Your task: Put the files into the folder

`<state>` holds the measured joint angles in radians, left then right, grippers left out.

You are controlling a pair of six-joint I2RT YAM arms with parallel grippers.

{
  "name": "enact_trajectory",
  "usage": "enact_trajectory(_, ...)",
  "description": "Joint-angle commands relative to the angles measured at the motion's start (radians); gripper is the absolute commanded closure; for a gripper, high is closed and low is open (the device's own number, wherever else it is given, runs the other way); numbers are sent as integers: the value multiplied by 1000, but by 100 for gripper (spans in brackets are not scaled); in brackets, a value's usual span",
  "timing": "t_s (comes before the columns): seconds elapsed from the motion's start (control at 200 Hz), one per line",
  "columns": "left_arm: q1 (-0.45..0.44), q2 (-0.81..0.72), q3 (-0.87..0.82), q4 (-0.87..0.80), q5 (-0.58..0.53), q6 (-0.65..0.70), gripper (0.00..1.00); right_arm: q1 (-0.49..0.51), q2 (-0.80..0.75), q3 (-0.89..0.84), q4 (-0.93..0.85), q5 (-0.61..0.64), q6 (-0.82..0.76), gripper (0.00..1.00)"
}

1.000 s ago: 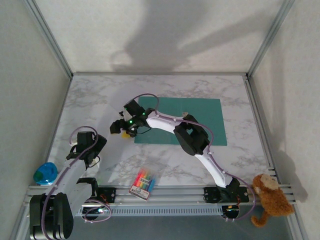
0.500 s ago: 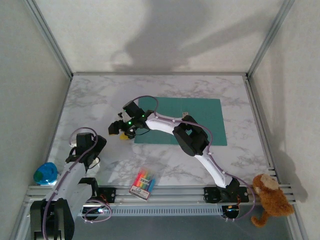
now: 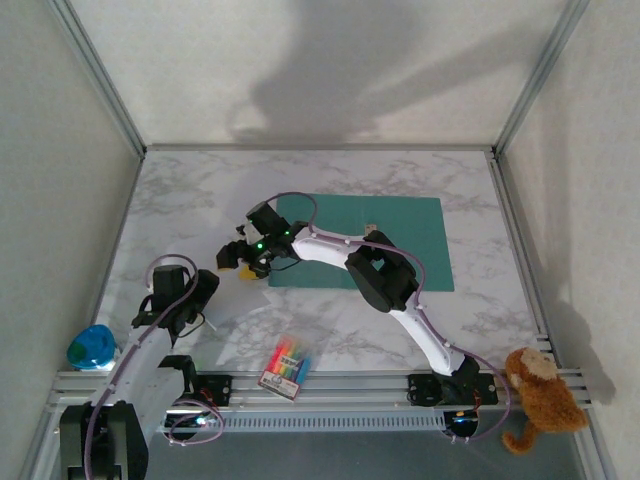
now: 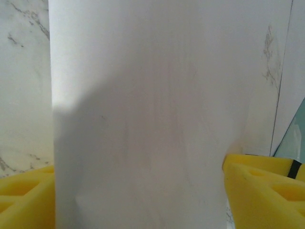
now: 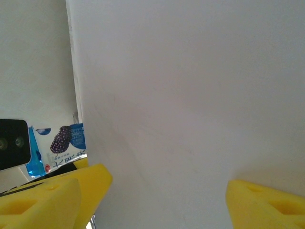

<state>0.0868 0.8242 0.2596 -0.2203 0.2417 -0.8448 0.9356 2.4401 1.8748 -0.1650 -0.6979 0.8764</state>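
White paper point(image 4: 143, 95) lay broad across the left wrist view. It hid the table point(image 4: 24, 71) except for a strip of marble at the left, and the folder point(image 4: 299, 138) was cut down to a teal sliver at the right edge. The left claw point(image 4: 138, 198) stood open, its yellow fingers point(image 4: 262, 191) wide apart on either side of the paper; whether they touched it could not be told. From above, the paper was hard to pick out against the pale marble. The folder lay flat on the far right part of the table, its left edge partly hidden by the right arm. The right claw point(image 5: 162, 200) was open too, just off that edge, with a white sheet point(image 5: 190, 95) between its fingers; whether this was the same sheet was unclear. Past that sheet's left edge, a blue packet point(image 5: 66, 145) carried a blackberry picture and white lettering too small to read. The print on the pack of pens point(image 3: 287, 365) was likewise illegible.
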Motion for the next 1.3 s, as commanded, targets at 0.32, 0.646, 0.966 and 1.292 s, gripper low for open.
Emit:
enact_trajectory(0.32, 1, -61, -12, -3, 13, -35, 40, -21, -13, -64, -34, 21, 1, 20)
enact_trajectory(0.646, 5, -79, -17, 19, 53, -59, 54, -44, -26, -17, -52, 9, -3, 19)
enact_trajectory(0.966, 14, -91, -29, 64, 116, -90, 63, -85, -67, 12, -62, -16, -2, 18)
enact_trajectory(1.292, 26, -95, -24, 91, 167, -108, 66, -128, -127, 15, -82, -60, -2, 16)
